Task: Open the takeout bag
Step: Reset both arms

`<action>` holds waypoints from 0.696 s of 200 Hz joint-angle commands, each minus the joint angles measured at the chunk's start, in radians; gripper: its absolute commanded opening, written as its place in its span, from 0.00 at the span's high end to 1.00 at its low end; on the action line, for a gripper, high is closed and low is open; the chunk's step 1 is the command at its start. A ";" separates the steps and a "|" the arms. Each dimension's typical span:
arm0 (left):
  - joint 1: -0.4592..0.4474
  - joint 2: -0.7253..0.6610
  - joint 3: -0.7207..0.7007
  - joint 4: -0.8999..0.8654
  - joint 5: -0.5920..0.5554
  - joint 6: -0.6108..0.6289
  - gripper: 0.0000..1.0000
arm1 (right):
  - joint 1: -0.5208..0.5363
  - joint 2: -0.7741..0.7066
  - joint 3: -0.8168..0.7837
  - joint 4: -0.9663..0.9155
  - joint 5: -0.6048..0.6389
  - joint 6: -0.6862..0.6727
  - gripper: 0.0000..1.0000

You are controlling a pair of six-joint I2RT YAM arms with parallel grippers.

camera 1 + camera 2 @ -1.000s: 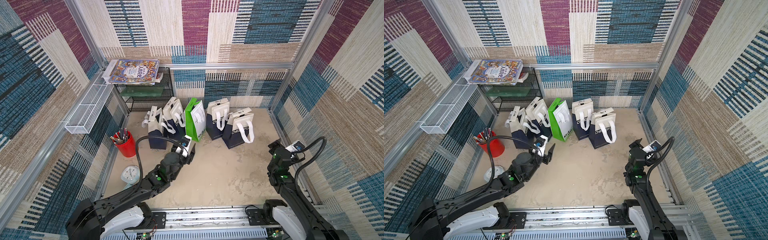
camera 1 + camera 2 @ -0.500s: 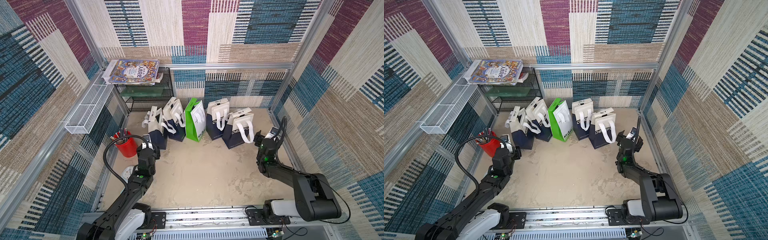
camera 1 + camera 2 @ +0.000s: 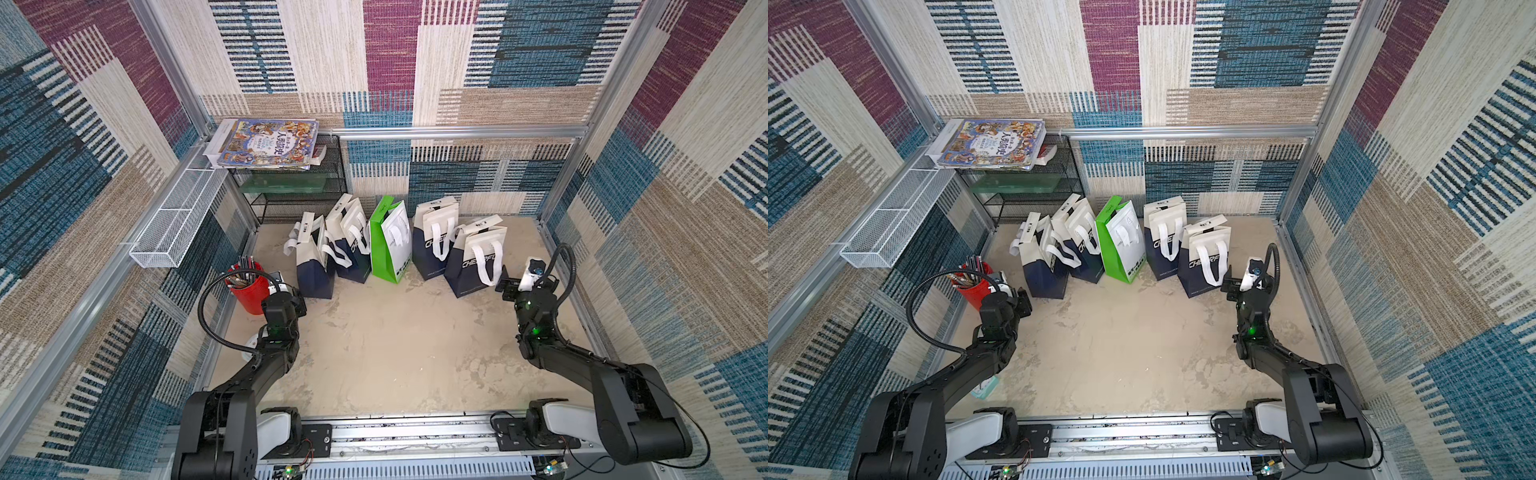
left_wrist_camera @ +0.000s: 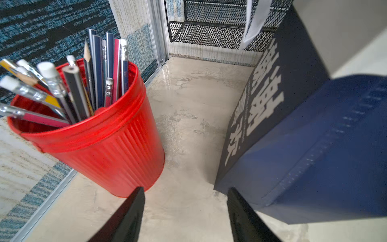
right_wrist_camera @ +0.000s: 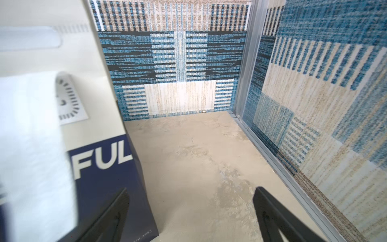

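Observation:
Several paper bags stand in a row at the back of the floor, navy and cream ones around a green bag; I cannot tell which is the takeout bag. My left gripper is open and empty, low between the red pencil cup and the leftmost navy bag. In a top view it sits just in front of that bag. My right gripper is open and empty beside the rightmost navy bag, with one finger in front of the bag's lower corner. A top view shows it next to that bag.
The red cup of pencils stands by the left wall. A black mesh shelf with a picture book fills the back left corner. A white wire basket hangs on the left wall. Metal rails edge the floor on both sides.
Over the last second my left gripper pulled from the middle of the row to the left end by the red cup. My right arm stretched forward and low to the rightmost bag.

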 commanded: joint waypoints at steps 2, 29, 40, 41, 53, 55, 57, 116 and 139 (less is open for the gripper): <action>0.007 0.009 0.006 0.043 0.034 -0.030 0.34 | -0.013 0.042 -0.064 0.142 -0.019 0.028 0.04; 0.012 0.083 0.007 0.073 0.048 -0.026 0.35 | -0.017 0.172 -0.101 0.315 -0.018 0.038 0.05; 0.013 0.132 -0.018 0.165 0.058 -0.024 0.35 | -0.007 0.213 -0.089 0.338 -0.010 0.015 0.04; 0.013 0.138 -0.020 0.171 0.059 -0.024 0.35 | -0.005 0.213 -0.086 0.330 -0.009 0.015 0.04; 0.014 0.186 -0.047 0.271 0.072 -0.015 0.36 | -0.015 0.203 -0.070 0.286 -0.046 0.020 0.05; 0.014 0.192 -0.049 0.279 0.074 -0.012 0.36 | -0.017 0.205 -0.073 0.293 -0.048 0.019 0.04; 0.014 0.194 -0.047 0.281 0.077 -0.011 0.36 | -0.016 0.206 -0.073 0.295 -0.049 0.019 0.04; 0.017 0.279 -0.005 0.263 0.172 0.022 0.39 | -0.045 0.218 -0.023 0.207 -0.081 0.046 0.05; 0.018 0.292 0.024 0.233 0.214 0.045 0.38 | -0.046 0.217 -0.024 0.207 -0.082 0.045 0.05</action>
